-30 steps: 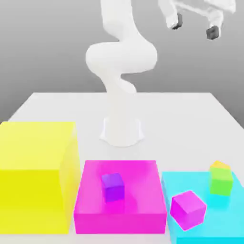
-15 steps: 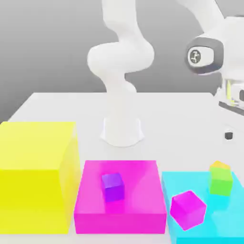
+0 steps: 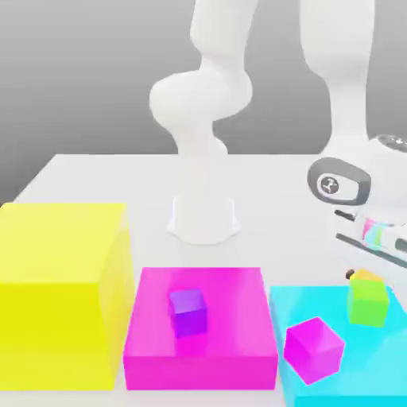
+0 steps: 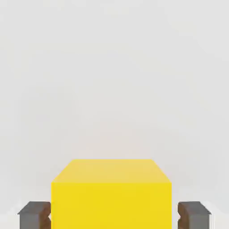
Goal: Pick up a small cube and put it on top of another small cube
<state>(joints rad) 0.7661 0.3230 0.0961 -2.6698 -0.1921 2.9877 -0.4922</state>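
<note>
The yellow cube (image 3: 364, 276) sits on the white tabletop behind the green cube (image 3: 368, 301), which stands on the cyan block (image 3: 374, 358) at the exterior view's right. So the stack is not made yet, as far as I can judge it. In the hand view the yellow cube (image 4: 112, 194) lies square between the two dark pads (image 4: 35, 214), one at each flank, with a thin gap showing on either side. The jaws (image 4: 114, 214) are drawn in close about the cube, nearly touching it, and I can't say for sure they are pinching it yet. From outside, the hand (image 3: 374, 230) is at the yellow cube, behind the green one.

The relation that matters: the cube lies straight below and dead centre between the pads, its faces running parallel to them, no skew to correct. Any coming move is along the vertical line only. If the grip is on, a lift would take the yellow cube off the tabletop; if not, the hand can rise clear.

Further out, a magenta cube (image 3: 314, 348) rests tilted near the cyan block's front edge, well apart from the green cube. A purple cube (image 3: 188, 310) sits on the magenta block (image 3: 230, 350), and the big yellow block (image 3: 63, 294) stands at the exterior view's left, all on the white tabletop (image 3: 103, 179).
</note>
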